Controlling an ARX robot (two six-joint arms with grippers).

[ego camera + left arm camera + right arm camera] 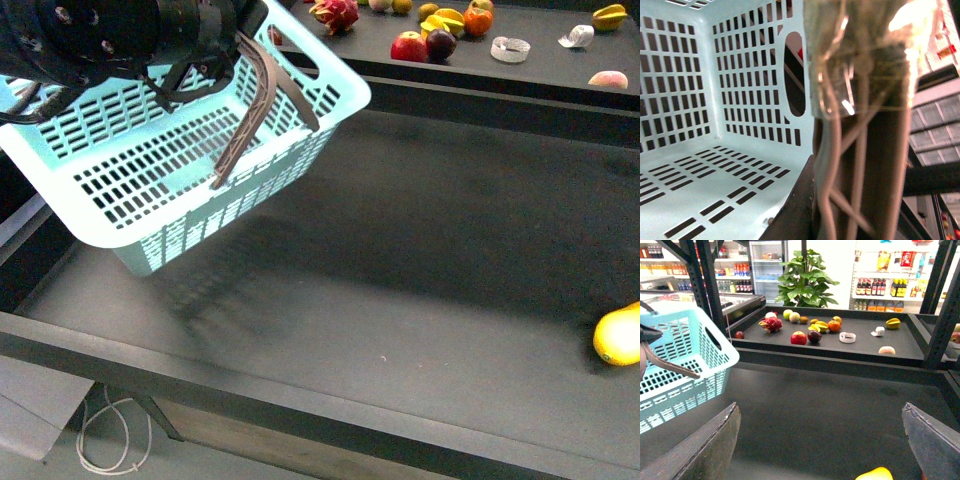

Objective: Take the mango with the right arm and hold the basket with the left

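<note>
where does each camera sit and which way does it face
Front: on the robot's body, looking down at the table; left arm holds the basket at left, mango at right edge.
Left wrist: on that arm, looking into the basket; left gripper fills the right half of the view.
Right wrist: on that arm, facing the fruit shelf; open right gripper frames the view.
Shared: front and right wrist show basket, mango.

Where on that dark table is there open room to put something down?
The table is bare across its whole middle, from the basket on the left to the mango at the right edge. The back shelf is crowded with fruit.
</note>
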